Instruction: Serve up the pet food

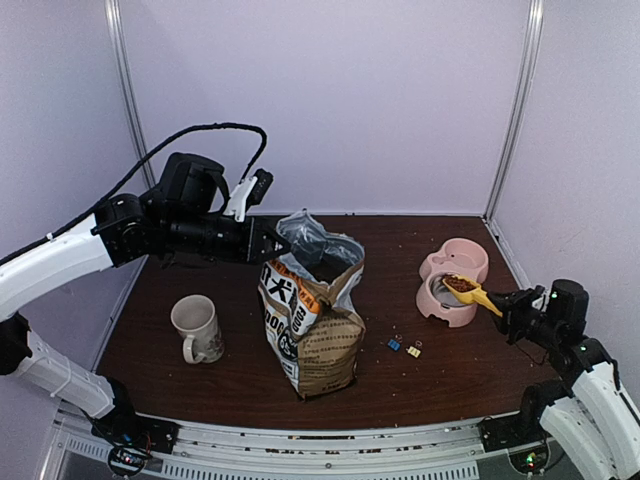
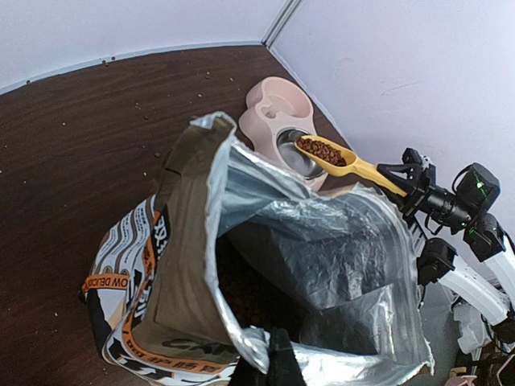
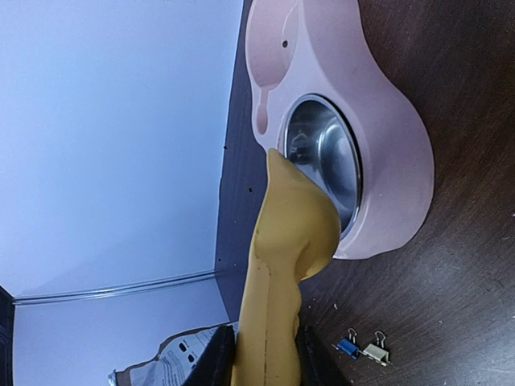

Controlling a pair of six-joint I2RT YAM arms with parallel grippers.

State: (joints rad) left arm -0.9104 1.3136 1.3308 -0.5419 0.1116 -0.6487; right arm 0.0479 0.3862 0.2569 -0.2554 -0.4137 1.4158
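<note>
Visibly, the bag (image 1: pixel 312 320) shows "犬"; scoop (image 1: pixel 474 294) holds kibble (image 2: pixel 320 150).

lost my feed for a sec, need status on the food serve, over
Left gripper shut on bag rim, holding it open. Right gripper shut on yellow scoop. Kibble in scoop, over the steel bowl, not yet poured. Nothing between them.

Pale lilac panel walls (image 1: pixel 330 100) enclose a dark brown wood-grain table (image 1: pixel 240 385) on three sides, joined at the back corners by slim metal posts (image 1: pixel 125 90). The light is soft and even.
</note>
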